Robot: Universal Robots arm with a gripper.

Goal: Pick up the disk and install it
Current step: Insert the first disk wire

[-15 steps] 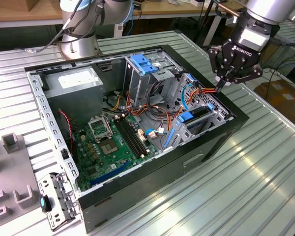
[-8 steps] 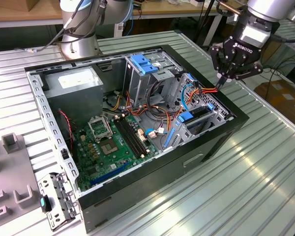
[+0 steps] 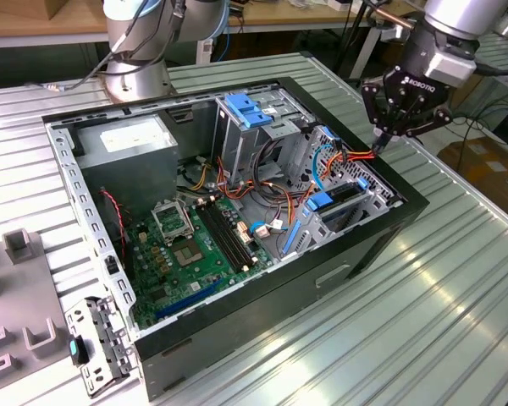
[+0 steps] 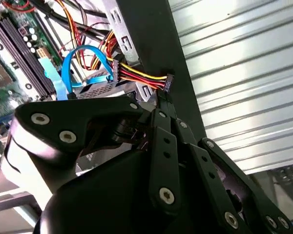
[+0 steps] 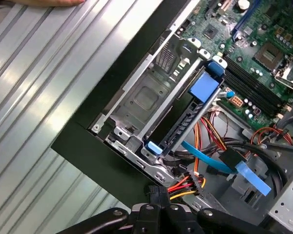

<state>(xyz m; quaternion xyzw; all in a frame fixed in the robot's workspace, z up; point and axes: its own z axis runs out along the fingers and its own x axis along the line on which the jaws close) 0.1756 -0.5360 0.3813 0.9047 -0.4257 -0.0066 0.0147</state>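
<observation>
Hovering at the upper right of the exterior view, the hand has its fingers pinched shut, tips touching a black power plug at the case rim. Just beside it, the disk sits edge-on in the drive cage.

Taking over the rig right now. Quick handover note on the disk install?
Hand: shut, pinching the black power connector at the PC case wall, beside the drive cage.
Disk: appears seated on edge in the drive cage, with blue tabs at its ends. Its label is hidden.
Done: pick-up and slotting in, by the look of it.
Left: the power connector is not plugged in. Cannot tell whether the blue data cable is mated.
</observation>
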